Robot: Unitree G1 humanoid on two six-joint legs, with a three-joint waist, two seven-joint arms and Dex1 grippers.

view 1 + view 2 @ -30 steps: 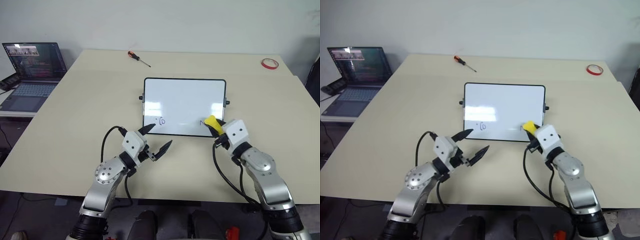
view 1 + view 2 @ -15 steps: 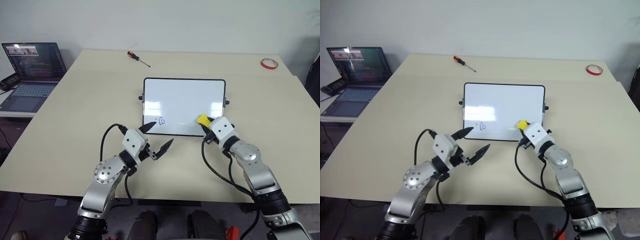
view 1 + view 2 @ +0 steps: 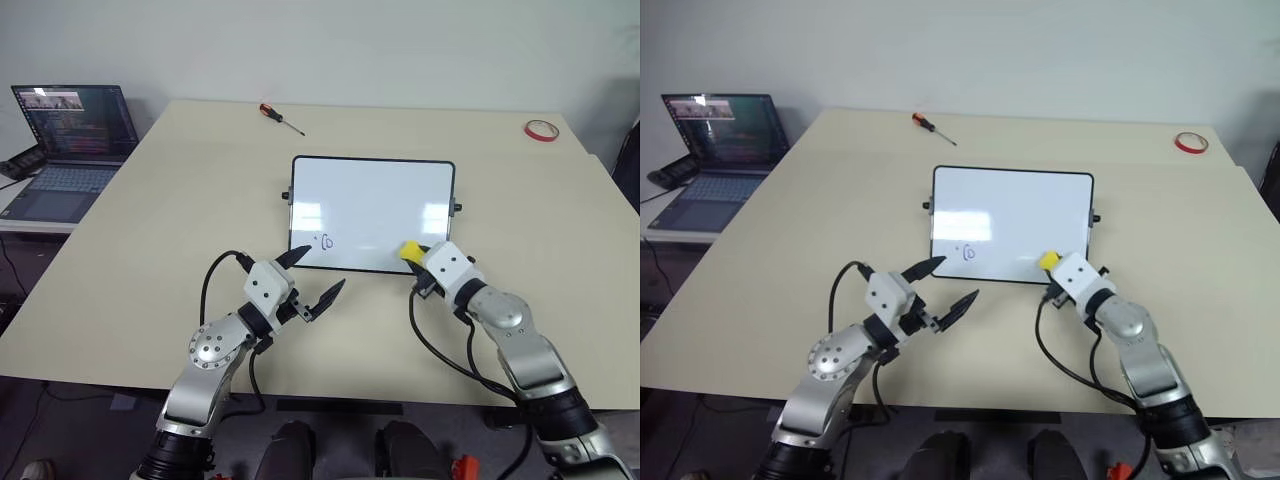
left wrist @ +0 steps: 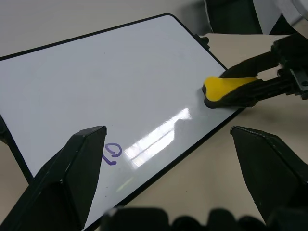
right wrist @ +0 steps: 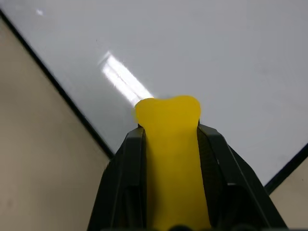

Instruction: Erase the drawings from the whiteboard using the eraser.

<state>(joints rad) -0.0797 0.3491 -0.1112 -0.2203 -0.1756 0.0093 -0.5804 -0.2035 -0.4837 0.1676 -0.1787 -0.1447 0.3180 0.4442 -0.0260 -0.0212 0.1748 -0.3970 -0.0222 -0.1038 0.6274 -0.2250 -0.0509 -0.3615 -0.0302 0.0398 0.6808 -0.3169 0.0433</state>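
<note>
The whiteboard [image 3: 372, 213] lies mid-desk [image 3: 150, 250]. The eraser [image 3: 409, 250] sits on its near right corner, the drawings [image 3: 325, 241] near its near left corner. Behind lie a screwdriver [image 3: 279, 116] to the left and a tape ring [image 3: 540, 129] far right. A laptop [image 3: 62, 150] stands left of the desk.

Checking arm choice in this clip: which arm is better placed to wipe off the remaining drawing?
Right. Its end effector is shut on the eraser, already at the whiteboard's near edge. The left end effector is open and empty, though nearer the drawing.
</note>
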